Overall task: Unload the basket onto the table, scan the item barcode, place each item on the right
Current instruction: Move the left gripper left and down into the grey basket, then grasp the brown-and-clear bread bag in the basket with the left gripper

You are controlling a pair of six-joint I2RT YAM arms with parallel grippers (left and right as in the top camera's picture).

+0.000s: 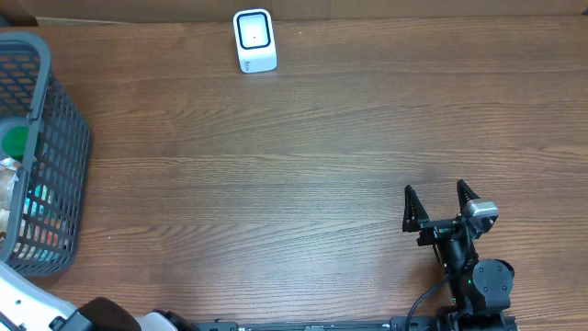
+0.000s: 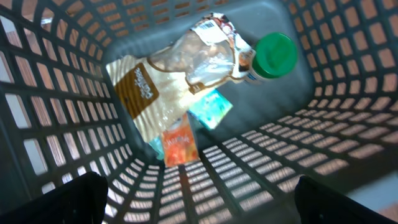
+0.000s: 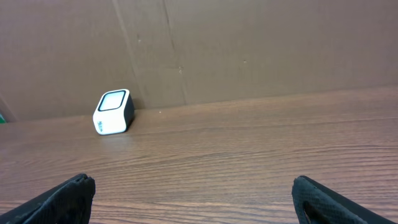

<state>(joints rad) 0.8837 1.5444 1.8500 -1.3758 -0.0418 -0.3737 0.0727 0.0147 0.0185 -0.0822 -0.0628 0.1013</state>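
Grey basket (image 2: 56, 124) holding green-capped bottle (image 2: 273, 55), clear bag (image 2: 168, 81), teal packet (image 2: 210, 109), orange packet (image 2: 180, 146); left tool (image 2: 199, 202) open above it; right tool (image 1: 436, 191) open over tabletop (image 1: 322, 184).

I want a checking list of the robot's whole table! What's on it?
Surface: brown wood-grain table.
Job's things: white scanner at the far edge; grey basket at the left edge, holding a crinkly bag, a green-capped bottle, an orange packet and a teal packet.
Clutter: nothing seen.
Hands: left hand open, above the inside of the basket; right hand open, holding nothing, at the near right of the table.
Cables: one black cable by the right arm's base.
Surroundings: brown cardboard wall behind the table.
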